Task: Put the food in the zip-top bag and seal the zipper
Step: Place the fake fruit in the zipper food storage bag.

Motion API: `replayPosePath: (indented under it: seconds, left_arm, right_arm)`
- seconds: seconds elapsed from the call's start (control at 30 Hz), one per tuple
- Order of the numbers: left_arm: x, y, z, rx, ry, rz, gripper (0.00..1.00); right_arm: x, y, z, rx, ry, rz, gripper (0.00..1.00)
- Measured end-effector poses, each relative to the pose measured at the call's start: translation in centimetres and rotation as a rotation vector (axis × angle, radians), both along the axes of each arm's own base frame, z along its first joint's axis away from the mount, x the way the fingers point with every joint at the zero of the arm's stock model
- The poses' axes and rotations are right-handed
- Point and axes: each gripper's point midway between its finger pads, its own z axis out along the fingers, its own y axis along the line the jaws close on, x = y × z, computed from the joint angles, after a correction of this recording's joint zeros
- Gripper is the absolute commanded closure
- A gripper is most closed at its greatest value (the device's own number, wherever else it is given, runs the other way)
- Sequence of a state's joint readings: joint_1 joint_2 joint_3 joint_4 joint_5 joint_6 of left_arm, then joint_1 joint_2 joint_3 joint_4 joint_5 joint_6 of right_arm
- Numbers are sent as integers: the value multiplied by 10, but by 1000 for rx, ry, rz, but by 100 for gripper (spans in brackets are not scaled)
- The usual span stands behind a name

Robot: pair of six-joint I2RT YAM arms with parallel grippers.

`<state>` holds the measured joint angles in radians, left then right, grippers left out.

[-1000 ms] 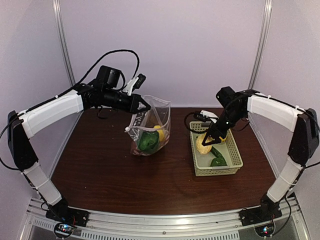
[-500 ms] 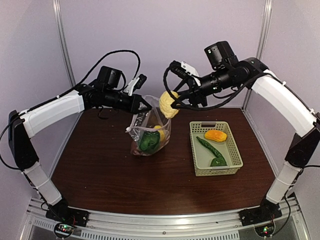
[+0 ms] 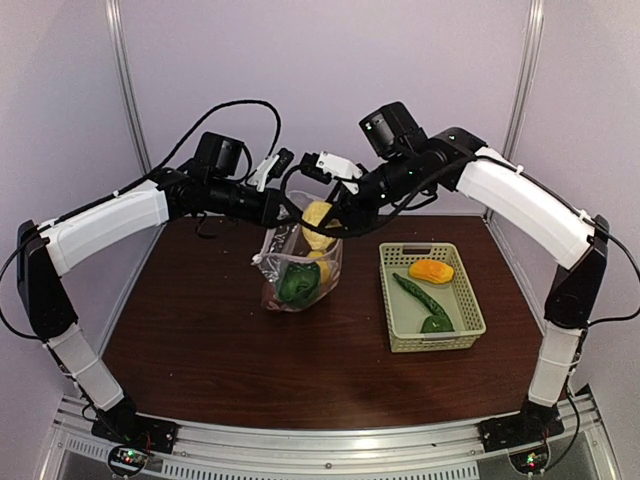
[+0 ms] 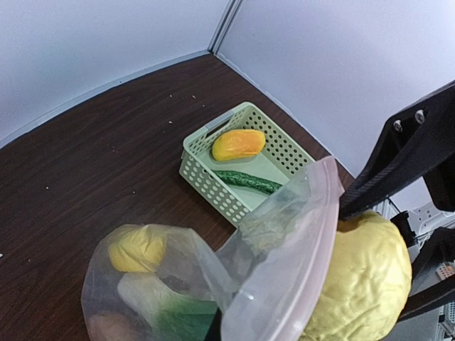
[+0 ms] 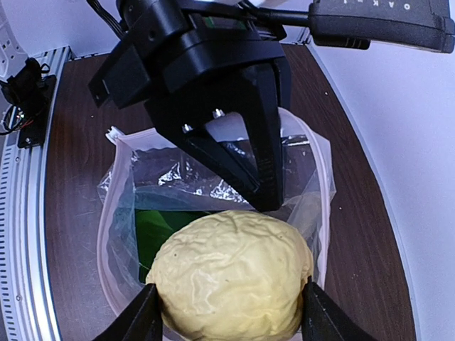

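Yellow food pc [image 5: 231, 270] is clamped in R gripper [image 5: 229, 320], positioned directly over zip-top bag [image 4: 291, 241] mouth; rim is pinched by L gripper [image 3: 288, 208].

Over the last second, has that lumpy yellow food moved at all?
Yes. The yellow food left the green basket and travelled left; the right tool now holds it at the clear bag's open mouth.

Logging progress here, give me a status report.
Left gripper shut on bag rim. Right gripper holds yellow food over bag mouth. Nothing in the way.
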<state>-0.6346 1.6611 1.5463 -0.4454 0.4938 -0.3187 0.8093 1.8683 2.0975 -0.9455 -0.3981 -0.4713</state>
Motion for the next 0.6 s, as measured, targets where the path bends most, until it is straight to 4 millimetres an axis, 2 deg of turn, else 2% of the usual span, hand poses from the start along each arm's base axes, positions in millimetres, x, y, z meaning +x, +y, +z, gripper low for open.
replayPosePath:
  seconds: [0.13, 0.27, 0.37, 0.47, 0.6]
  left_arm:
    - [0, 0, 0, 0, 1, 0, 100]
    - [0, 0, 0, 0, 1, 1, 100]
    - [0, 0, -1, 1, 2, 1, 100]
    - [0, 0, -1, 1, 2, 2, 100]
    - [0, 0, -1, -1, 5, 3, 100]
  right_arm:
    - [0, 2, -3, -42, -44, -35, 29]
    - [1, 3, -4, -73, -80, -65, 24]
    - [0, 4, -5, -81, -89, -68, 22]
    - [-6, 3, -4, -92, -99, -24, 24]
    - [-31, -5, -8, -139, -106, 101, 28]
